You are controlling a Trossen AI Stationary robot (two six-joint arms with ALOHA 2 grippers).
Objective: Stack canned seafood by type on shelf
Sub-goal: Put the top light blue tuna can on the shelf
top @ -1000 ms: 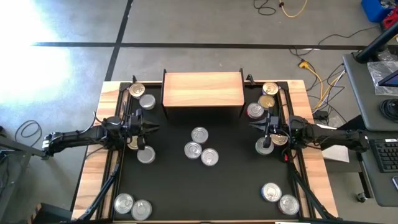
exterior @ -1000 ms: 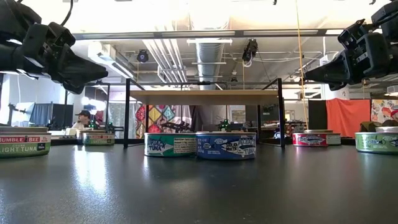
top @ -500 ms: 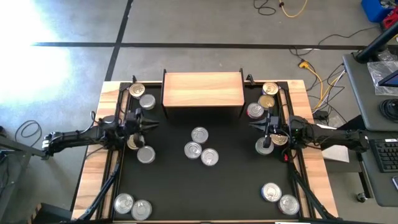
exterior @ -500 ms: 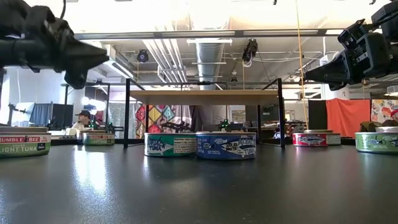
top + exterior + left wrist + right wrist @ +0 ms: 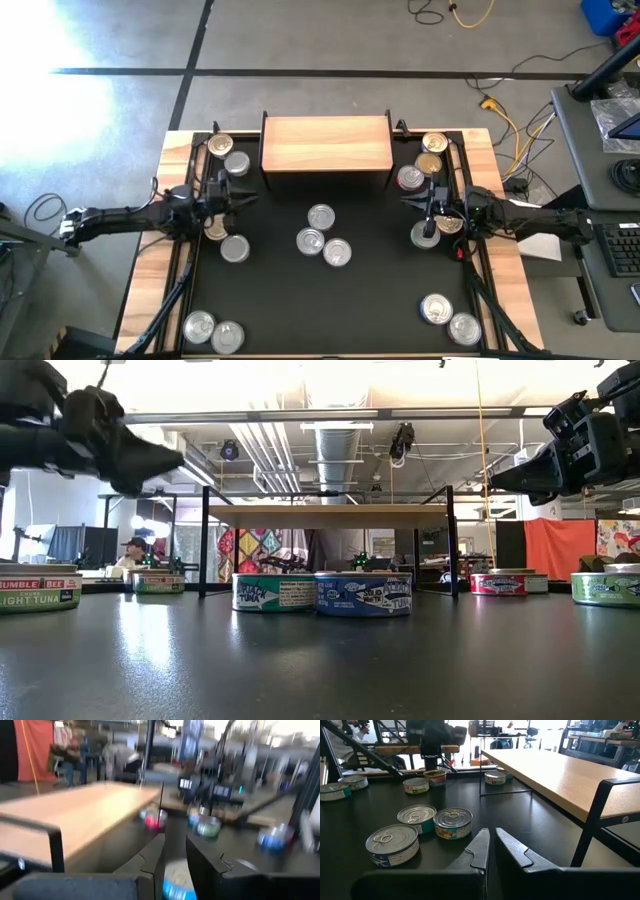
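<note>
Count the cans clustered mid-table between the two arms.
3: the rear can, nearest the shelf; the left can just in front of it; the front can. None appears hidden there.

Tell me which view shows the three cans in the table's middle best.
The right wrist view: all three cans show lids and labels, unobstructed. The high view shows only their lids. The low view shows two side labels. The left wrist view is blurred.
</note>
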